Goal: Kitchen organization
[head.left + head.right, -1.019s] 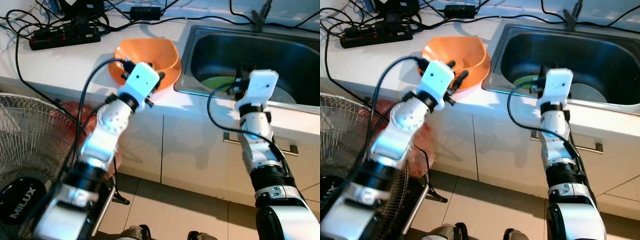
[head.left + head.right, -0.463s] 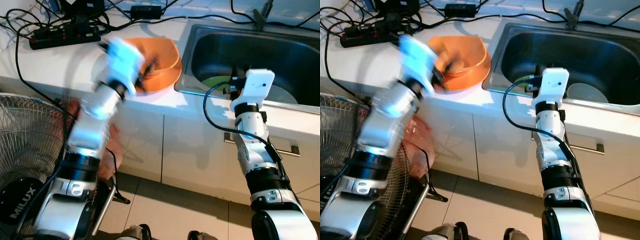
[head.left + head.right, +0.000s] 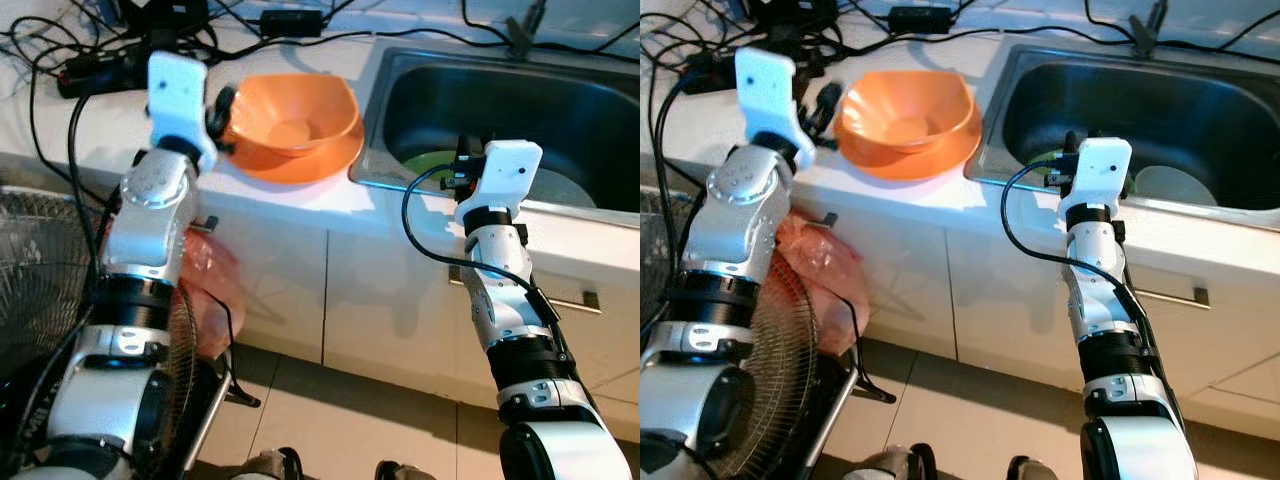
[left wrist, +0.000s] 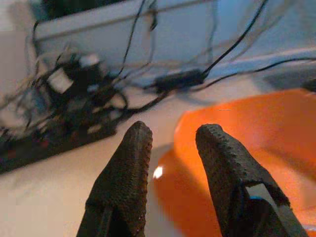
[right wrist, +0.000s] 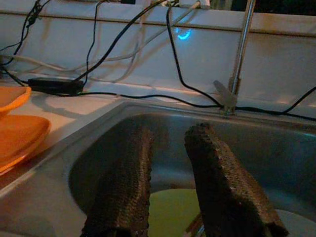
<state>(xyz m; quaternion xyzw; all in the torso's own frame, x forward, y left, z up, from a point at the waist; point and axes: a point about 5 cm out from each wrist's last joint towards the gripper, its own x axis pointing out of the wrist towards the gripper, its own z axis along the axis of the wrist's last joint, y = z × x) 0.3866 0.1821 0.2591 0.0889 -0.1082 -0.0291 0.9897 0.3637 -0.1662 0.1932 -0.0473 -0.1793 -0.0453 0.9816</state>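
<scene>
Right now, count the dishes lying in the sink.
2: a green plate and a pale plate beside it on the sink's bottom. The right arm may hide others.

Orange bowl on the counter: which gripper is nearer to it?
Left. The left gripper sits right at the orange bowl's left rim, fingers open. The right gripper is over the sink's front edge, well away.

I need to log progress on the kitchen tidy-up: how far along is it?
Early. Nothing looks put away. The left claw is open at the orange bowl on the counter, holding nothing. The right claw is open above the sink, where plates remain.
</scene>
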